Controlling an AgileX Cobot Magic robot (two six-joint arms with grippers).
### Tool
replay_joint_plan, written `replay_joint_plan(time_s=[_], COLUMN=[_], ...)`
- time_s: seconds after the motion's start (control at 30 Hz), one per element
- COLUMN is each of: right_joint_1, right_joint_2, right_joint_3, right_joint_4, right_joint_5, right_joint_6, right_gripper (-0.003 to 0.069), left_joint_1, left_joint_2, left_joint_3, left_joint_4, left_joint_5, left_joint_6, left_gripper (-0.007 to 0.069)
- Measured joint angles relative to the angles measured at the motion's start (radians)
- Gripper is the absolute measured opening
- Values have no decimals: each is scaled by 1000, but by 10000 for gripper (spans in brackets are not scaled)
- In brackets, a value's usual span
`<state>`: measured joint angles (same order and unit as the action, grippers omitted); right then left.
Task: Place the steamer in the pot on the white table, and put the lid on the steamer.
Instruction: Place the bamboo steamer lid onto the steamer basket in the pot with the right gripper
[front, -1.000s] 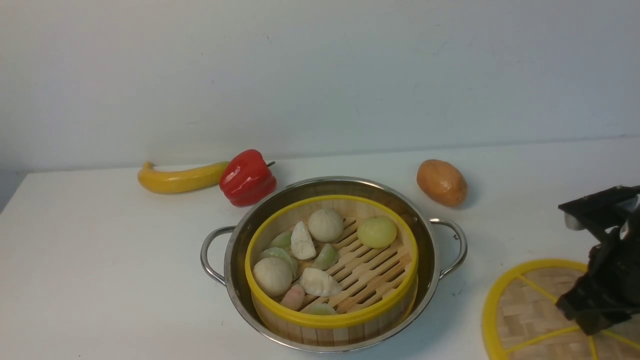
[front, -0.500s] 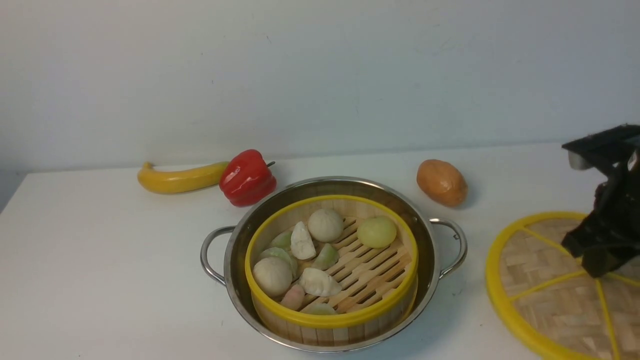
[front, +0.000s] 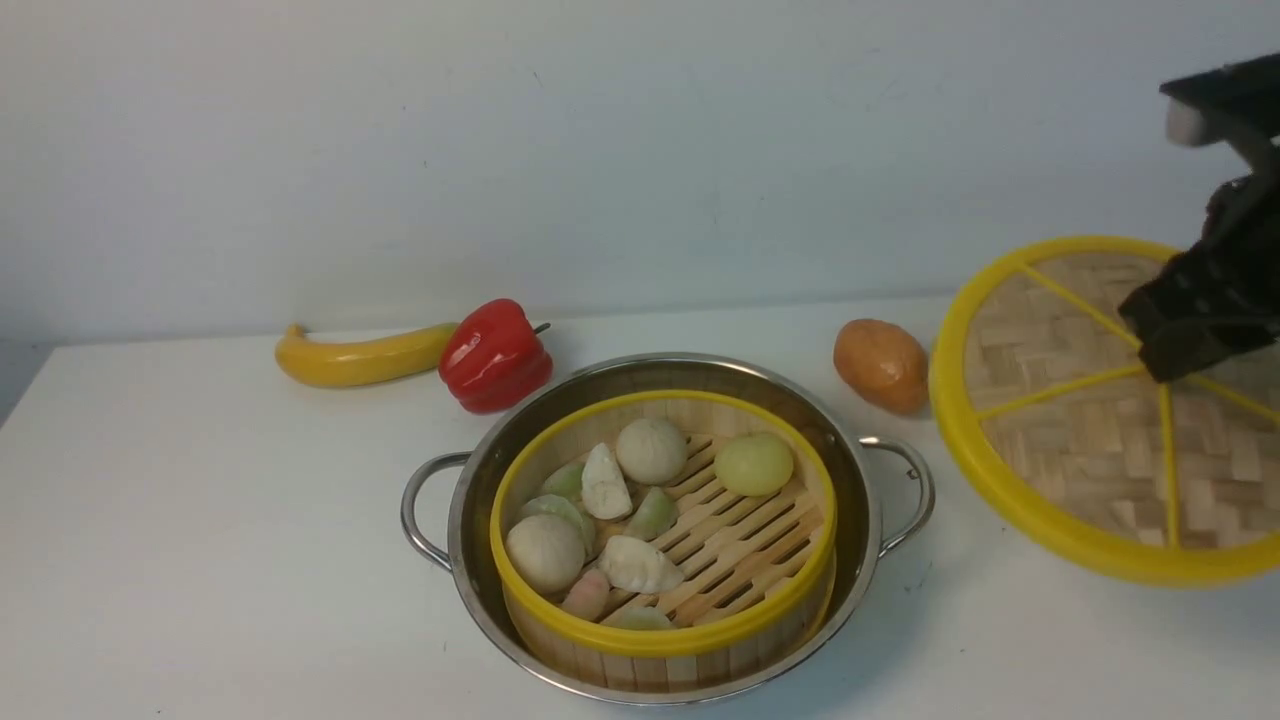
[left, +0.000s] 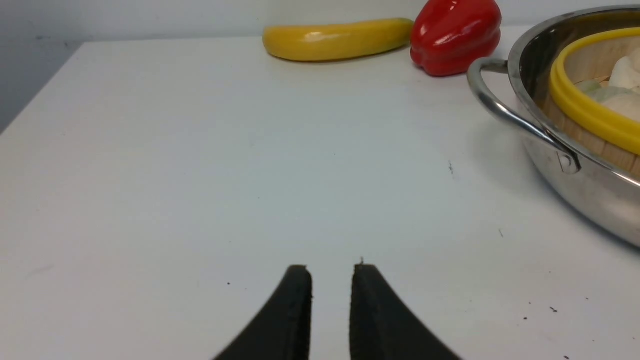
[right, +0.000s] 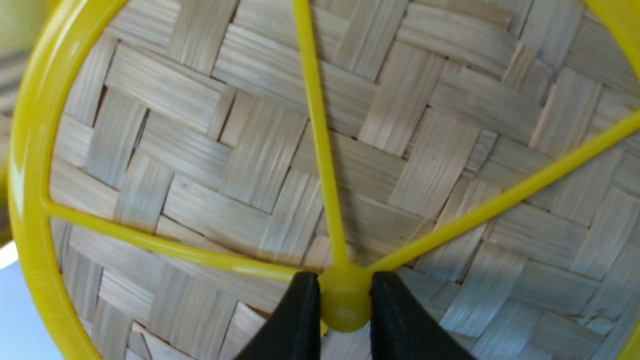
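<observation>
Knob (right: 345, 305) of lid (right: 240, 150) clenched by right fingers (right: 295, 320), wrist view only; left fingers (left: 292, 310) seemingly parted.

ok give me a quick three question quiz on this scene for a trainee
1. True or false: the steamer sits inside the pot.
2. Which part of the lid does the right hand clamp? A rim, B centre knob, C spoke.
3. What does the left hand hold?

Key: 1 true; 2 B; 3 nothing, its fingers stand slightly apart over bare table.
</observation>
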<state>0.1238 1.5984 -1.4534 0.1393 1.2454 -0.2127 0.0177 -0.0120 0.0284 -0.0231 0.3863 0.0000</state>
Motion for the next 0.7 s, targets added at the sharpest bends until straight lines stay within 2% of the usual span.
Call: replay_joint_plan(time_s=[0.2,0.5,0.7], right_joint_1=[58,278,364], right_joint_2=[0,78,172], right_joint_3=[-70,-215,-289], right_joint_4=[100,115,115], right_joint_5=[6,13,13], right_joint_6=[-30,-46,-42], right_gripper=[109,109,109], left_joint_1=[0,0,0], left_joint_2=[0,0,0], left_joint_3=[0,0,0], left_joint_4=[0,0,0], left_joint_5=[0,0,0], left_joint_6=[0,0,0], left_gripper=[116,116,116])
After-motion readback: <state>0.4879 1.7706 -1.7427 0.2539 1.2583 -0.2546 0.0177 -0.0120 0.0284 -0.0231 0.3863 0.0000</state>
